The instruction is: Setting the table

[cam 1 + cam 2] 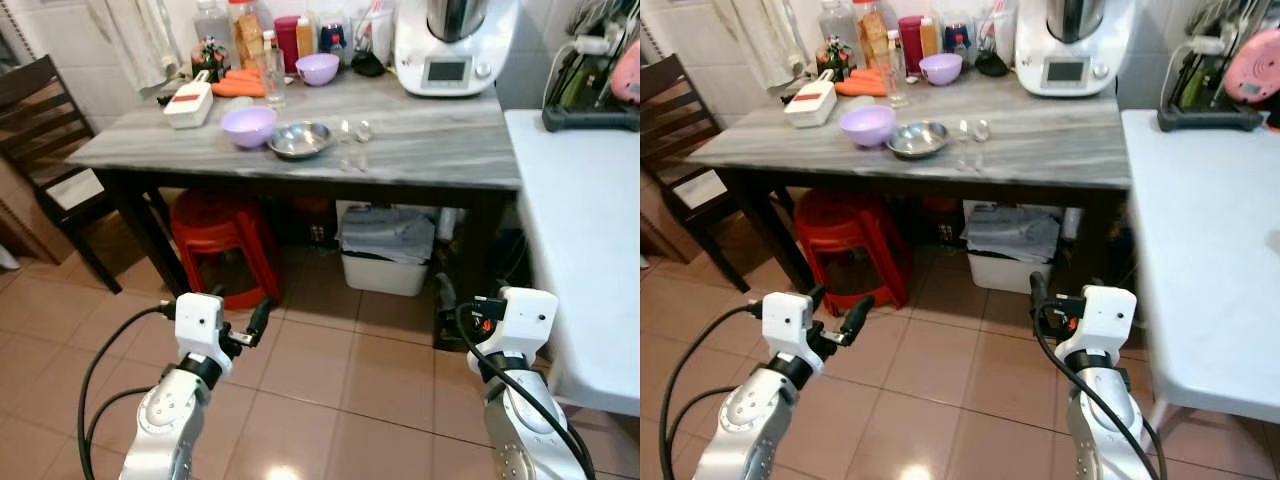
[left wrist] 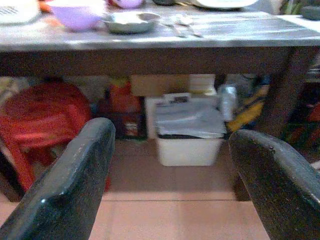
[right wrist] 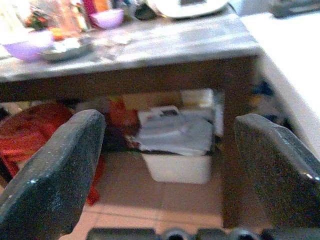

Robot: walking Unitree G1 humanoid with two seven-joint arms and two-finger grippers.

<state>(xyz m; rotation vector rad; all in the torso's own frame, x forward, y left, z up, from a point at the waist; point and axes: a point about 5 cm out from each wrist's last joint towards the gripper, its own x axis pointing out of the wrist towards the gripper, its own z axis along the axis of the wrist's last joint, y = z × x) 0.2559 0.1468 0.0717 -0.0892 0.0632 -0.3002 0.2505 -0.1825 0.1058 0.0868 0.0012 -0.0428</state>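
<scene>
A grey marble-topped table (image 1: 430,140) stands ahead of me. On it sit a purple bowl (image 1: 248,126), a steel dish (image 1: 299,139) beside it, and some small shiny cutlery pieces (image 1: 353,132). A second purple bowl (image 1: 317,68) is at the back among bottles. My left gripper (image 2: 172,135) is held at about table-top height over the tiled floor, well short of the table, open and empty. My right gripper (image 3: 170,122) is also at about that height, open and empty, pointing at the space under the table.
A white kitchen machine (image 1: 452,45), a white box (image 1: 189,103) and carrots (image 1: 238,85) crowd the table's back. Under it are a red stool (image 1: 215,225) and a white bin (image 1: 385,270). A white table (image 1: 580,220) juts in on the right, and a dark chair (image 1: 40,110) stands at the left.
</scene>
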